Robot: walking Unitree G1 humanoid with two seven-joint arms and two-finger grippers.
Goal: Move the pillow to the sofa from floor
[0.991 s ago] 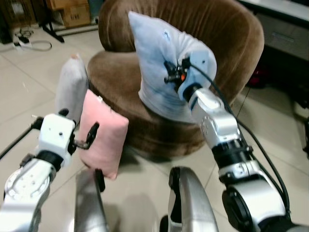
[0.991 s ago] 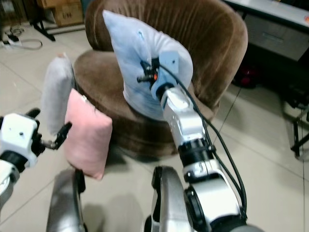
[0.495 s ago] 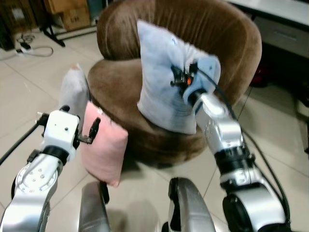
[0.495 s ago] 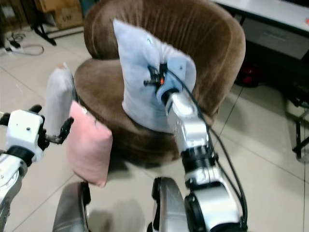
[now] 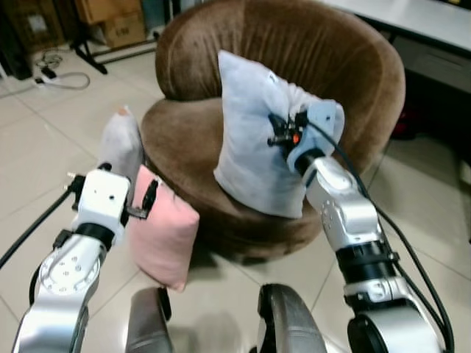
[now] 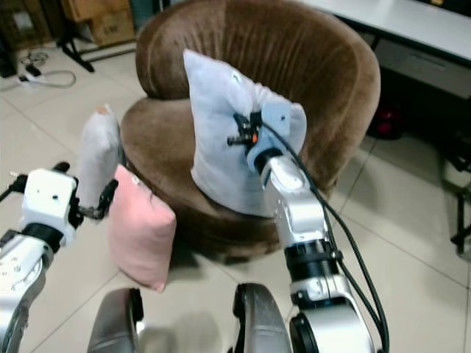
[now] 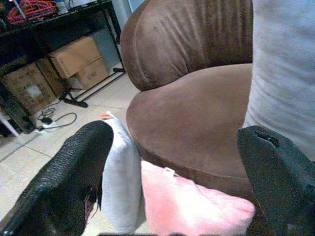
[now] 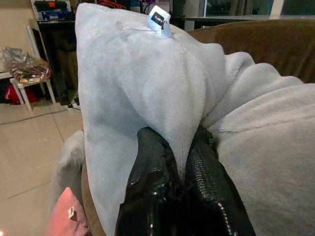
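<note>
The light blue pillow (image 5: 257,140) stands upright on the brown sofa (image 5: 324,51) seat — right pincer (image 8: 183,162) clamped on a pinched fold of its cover. Soft and light, it looks best gripped by bunched fabric. Left pincer (image 7: 172,177) hangs apart near the pink pillow (image 5: 163,235) on the floor.

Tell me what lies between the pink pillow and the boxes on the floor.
In the left wrist view, a grey pillow stands right behind the pink pillow; beyond it tiled floor with cables, a power strip and a black rack's legs reaches the boxes.
</note>
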